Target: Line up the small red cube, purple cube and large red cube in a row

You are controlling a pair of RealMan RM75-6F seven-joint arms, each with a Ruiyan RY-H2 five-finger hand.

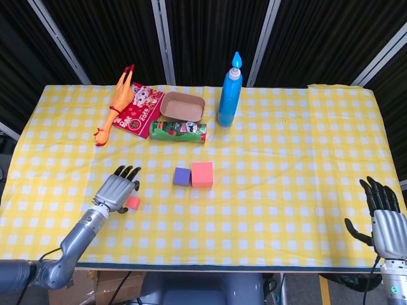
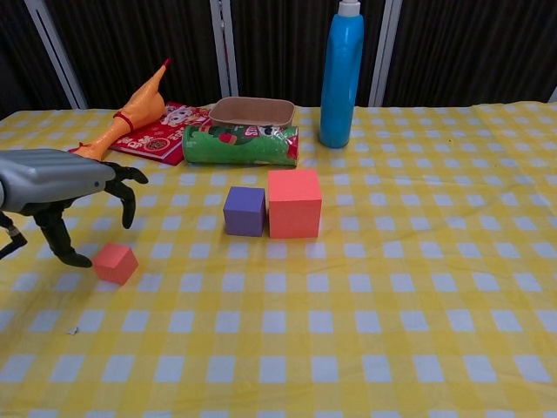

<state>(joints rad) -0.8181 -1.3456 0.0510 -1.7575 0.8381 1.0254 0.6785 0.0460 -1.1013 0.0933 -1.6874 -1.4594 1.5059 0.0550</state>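
Small red cube [image 2: 115, 263] lies just beside the left hand [image 2: 65, 183] — fingers spread, empty.

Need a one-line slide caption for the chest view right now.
Left hand open beside the small red cube; purple cube and large red cube side by side.
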